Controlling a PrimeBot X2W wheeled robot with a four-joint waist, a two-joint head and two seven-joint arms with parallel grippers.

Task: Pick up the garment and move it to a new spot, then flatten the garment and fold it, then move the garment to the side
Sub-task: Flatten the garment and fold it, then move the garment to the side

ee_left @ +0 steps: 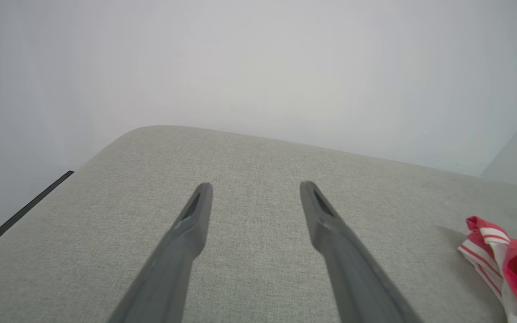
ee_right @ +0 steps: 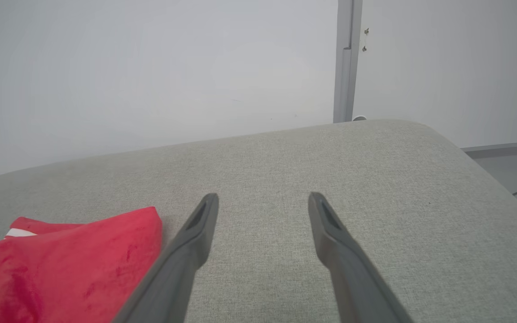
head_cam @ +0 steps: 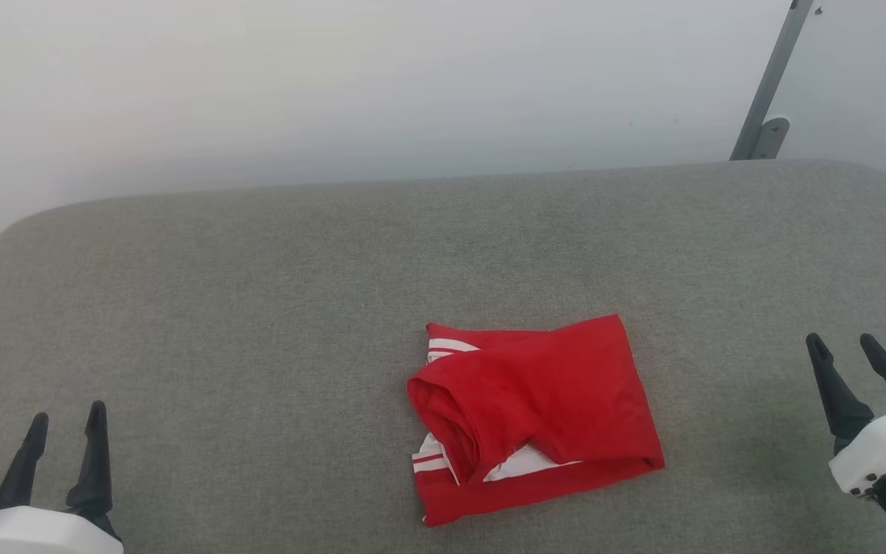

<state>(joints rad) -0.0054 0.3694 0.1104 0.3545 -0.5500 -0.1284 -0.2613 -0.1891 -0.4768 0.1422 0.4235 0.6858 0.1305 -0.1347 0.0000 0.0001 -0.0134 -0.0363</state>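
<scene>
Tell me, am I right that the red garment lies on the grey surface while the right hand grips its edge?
Not quite. The garment does lie on the grey surface, but the right hand is open and well apart from it, gripping nothing, as the head view shows.

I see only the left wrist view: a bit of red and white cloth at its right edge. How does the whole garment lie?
Observer: In the head view the garment lies in a loose, uneven fold near the middle of the grey padded surface.
Operator: And where is the right gripper?
Observer: The right gripper is at the lower right of the head view, jaws open, apart from the garment.
Operator: What is behind the surface on that side?
Observer: A grey metal post rises beyond its far right corner.
</scene>
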